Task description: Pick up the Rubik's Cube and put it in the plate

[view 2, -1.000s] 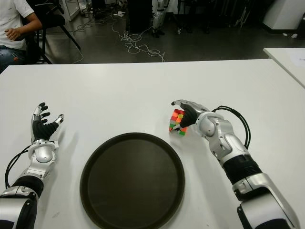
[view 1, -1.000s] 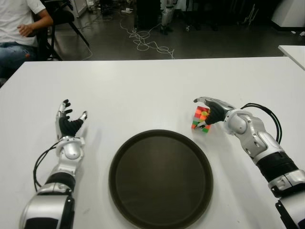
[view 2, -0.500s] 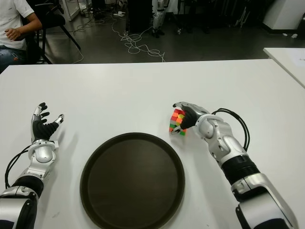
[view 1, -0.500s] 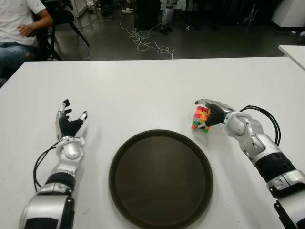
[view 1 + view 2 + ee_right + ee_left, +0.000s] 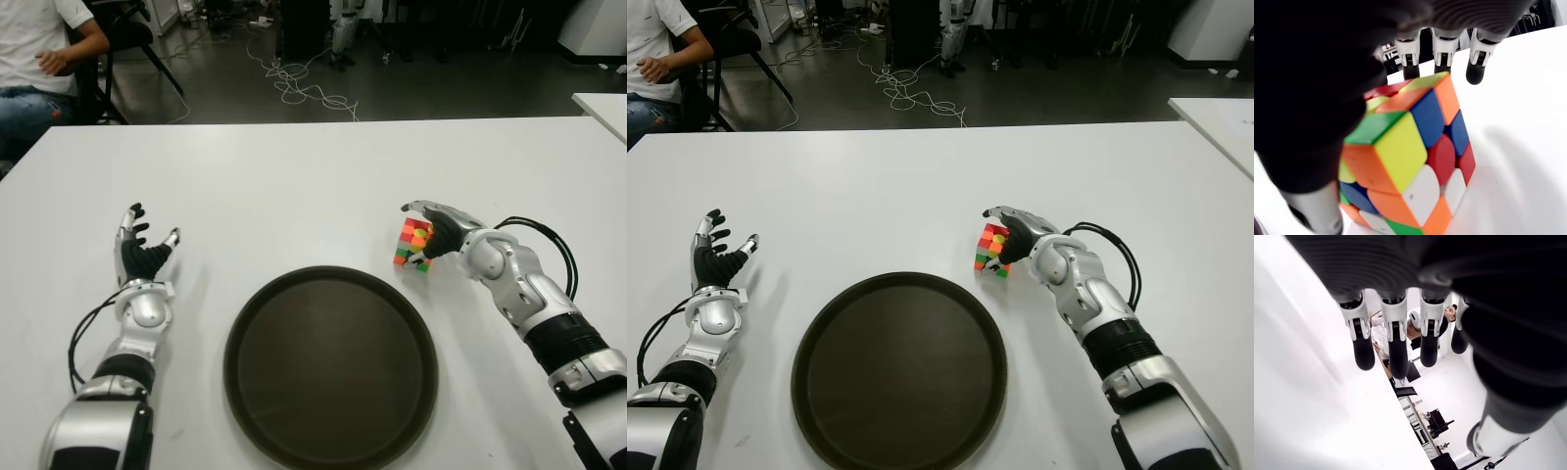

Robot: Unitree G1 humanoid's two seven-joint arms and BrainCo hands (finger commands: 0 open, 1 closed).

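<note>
1. The Rubik's Cube (image 5: 413,244) stands on the table (image 5: 294,176), just beyond the plate's (image 5: 330,364) far right rim.
2. The right hand (image 5: 438,229) cups it, fingers apparently not fully clamped.
3. The left hand (image 5: 144,257) shows spread, empty, left of the plate.
4. Squeeze opposite faces firmly before lifting.

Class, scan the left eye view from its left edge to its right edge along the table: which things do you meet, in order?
left hand → plate → Rubik's Cube → right hand, its fingers open around the cube.

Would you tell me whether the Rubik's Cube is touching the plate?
Apart. The left eye view shows white table between the Rubik's Cube and the plate rim.
</note>
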